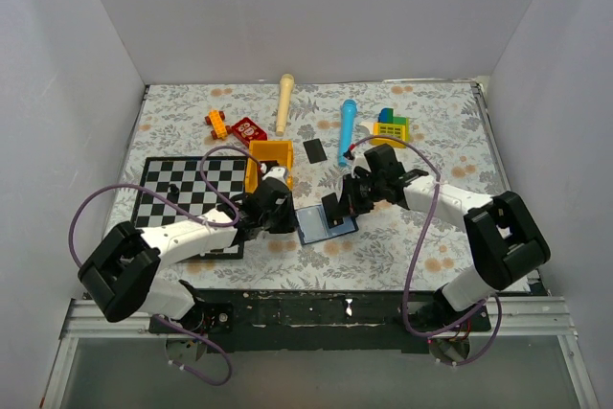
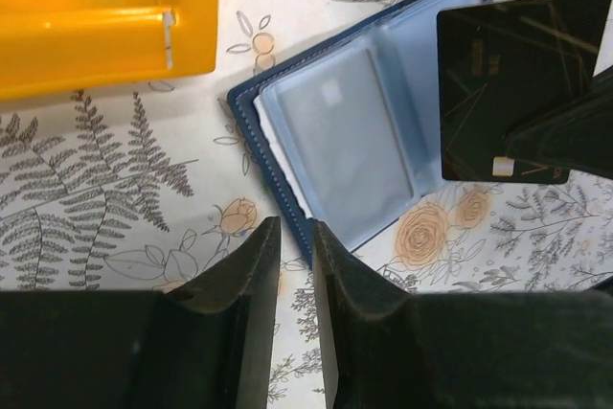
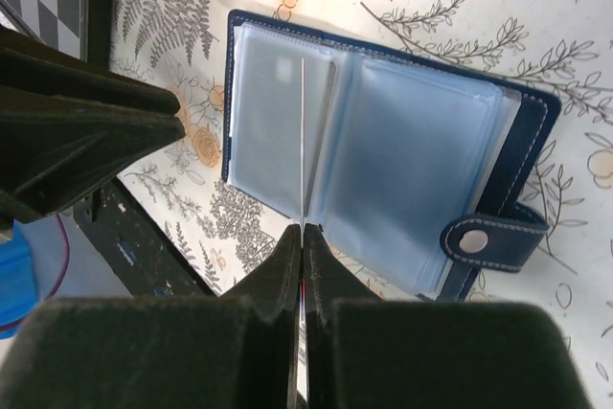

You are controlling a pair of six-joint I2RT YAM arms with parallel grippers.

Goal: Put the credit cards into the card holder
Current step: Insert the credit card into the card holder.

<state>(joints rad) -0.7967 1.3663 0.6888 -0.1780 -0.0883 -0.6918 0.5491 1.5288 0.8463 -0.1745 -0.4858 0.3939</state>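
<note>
Credit card [image 2: 512, 83], clamped edge-on in my right jaws, needed squaring to a pocket of the card holder [image 3: 402, 150], my narrow, empty left jaws beside it.

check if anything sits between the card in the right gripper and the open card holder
Nothing visible does. The right gripper holds the credit card over the card holder's open clear pockets; the left gripper sits at the holder's edge, beside that path.
</note>
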